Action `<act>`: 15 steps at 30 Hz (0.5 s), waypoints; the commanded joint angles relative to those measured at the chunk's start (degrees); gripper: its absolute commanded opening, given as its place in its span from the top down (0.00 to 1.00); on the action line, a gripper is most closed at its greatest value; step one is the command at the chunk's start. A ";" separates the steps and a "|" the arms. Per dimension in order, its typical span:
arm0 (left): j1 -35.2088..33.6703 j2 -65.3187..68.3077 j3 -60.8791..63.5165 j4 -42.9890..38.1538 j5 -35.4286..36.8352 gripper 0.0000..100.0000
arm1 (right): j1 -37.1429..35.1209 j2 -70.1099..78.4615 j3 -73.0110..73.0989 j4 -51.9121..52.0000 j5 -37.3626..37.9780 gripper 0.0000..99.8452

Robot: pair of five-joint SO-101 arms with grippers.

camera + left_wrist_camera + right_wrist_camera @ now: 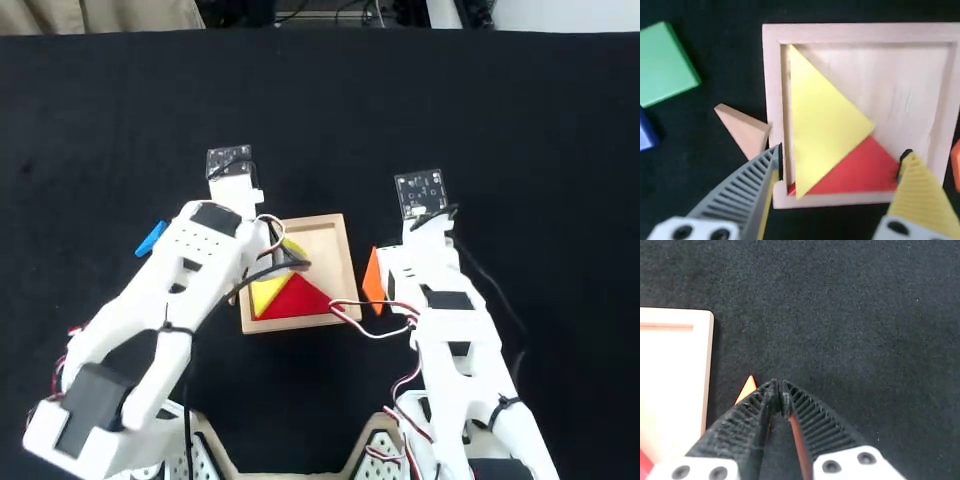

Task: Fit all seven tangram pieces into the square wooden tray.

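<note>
The wooden tray [335,240] sits mid-frame on the black desk [500,120]. A yellow triangle [825,125] and a red triangle [860,175] lie touching in its lower part. The left gripper [840,152] hangs above them, jaws spread. The right gripper [777,387], jaws pressed together, is over an orange piece [372,278] just right of the tray.

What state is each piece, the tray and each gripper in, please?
Tray: partly filled
Yellow triangle: in tray
Red triangle: in tray
Green square: outside tray
Wooden triangle: outside tray
Orange piece: outside tray
Blue piece: outside tray
Left gripper: open
Right gripper: shut
</note>
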 commanded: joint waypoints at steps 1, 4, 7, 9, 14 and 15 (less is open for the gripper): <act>-0.84 -4.75 2.59 1.76 -11.08 0.64 | -0.97 -1.10 -1.45 -1.05 0.44 0.99; -1.36 -5.27 4.88 1.58 -19.43 0.64 | -0.97 -1.10 -1.45 -1.05 0.44 0.99; -0.75 -6.59 4.26 1.14 -20.75 0.72 | -0.97 -1.10 -1.45 -1.05 0.44 0.99; 1.27 -7.56 3.56 0.35 -20.84 0.80 | -0.97 -1.10 -1.45 -1.05 0.44 0.99; 10.59 -7.82 3.12 0.26 -21.01 0.93 | -0.79 -1.10 -1.45 -1.05 0.44 0.99; 12.00 -7.82 3.12 -0.18 -21.01 0.94 | -0.79 -1.10 -1.45 -1.05 0.44 0.99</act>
